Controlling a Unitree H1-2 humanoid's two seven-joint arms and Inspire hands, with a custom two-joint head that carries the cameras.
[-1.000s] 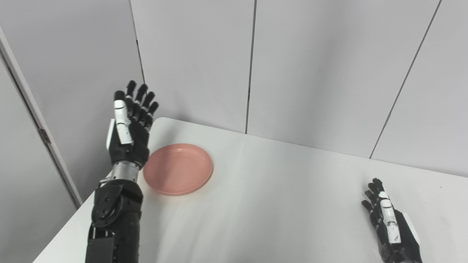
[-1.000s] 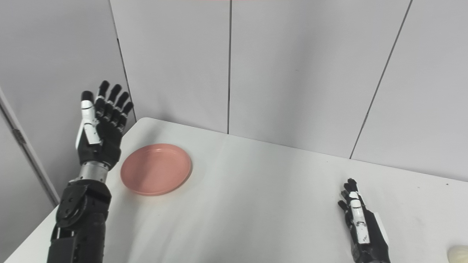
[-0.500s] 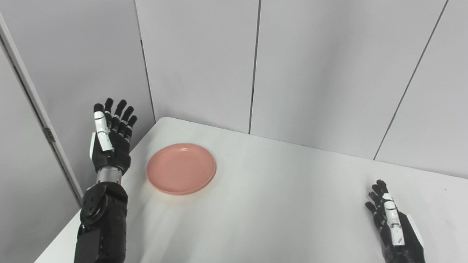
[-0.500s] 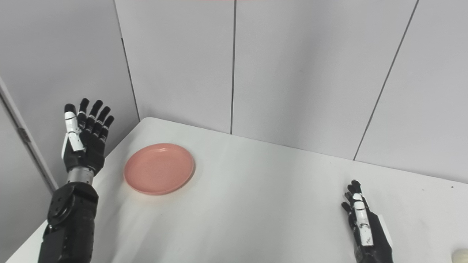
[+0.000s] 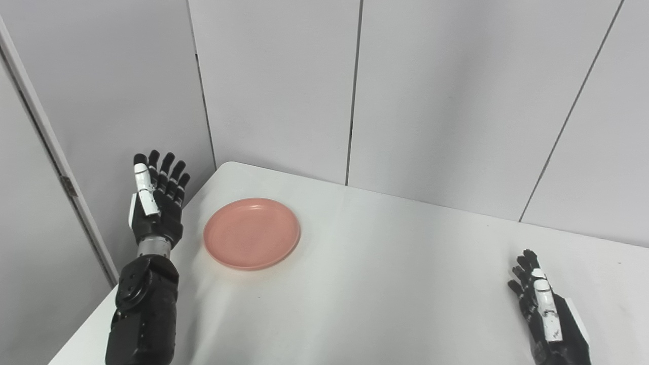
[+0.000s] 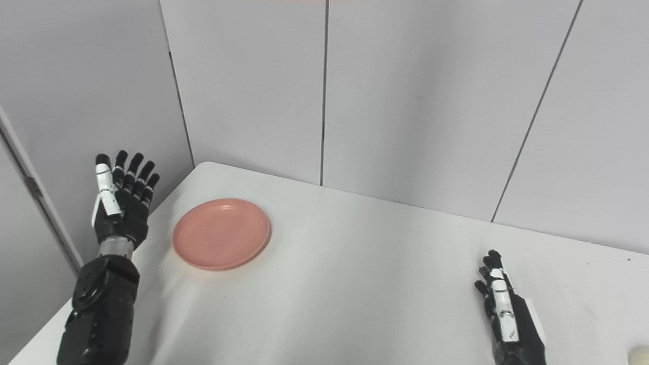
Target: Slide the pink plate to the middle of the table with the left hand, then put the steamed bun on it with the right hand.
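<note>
A round pink plate [image 5: 252, 232] lies flat near the far left corner of the white table [image 5: 385, 284]. My left hand [image 5: 156, 200] is raised beside the table's left edge, left of the plate and apart from it, fingers spread and holding nothing. My right hand [image 5: 545, 309] rests low at the table's near right, fingers extended and empty. A sliver of the pale steamed bun [image 6: 640, 355] shows only in the right eye view, at the bottom right corner, right of the right hand.
Grey wall panels [image 5: 431, 101] stand close behind the table's far edge. A door frame with a hinge [image 5: 66, 185] rises on the left, behind my left arm. The table's left edge [image 5: 101, 309] runs just under that arm.
My left hand has dropped lower and shifted left, away from the plate, and now sits beside the table's left edge. The plate and my right hand have stayed put; the camera shifted slightly.
</note>
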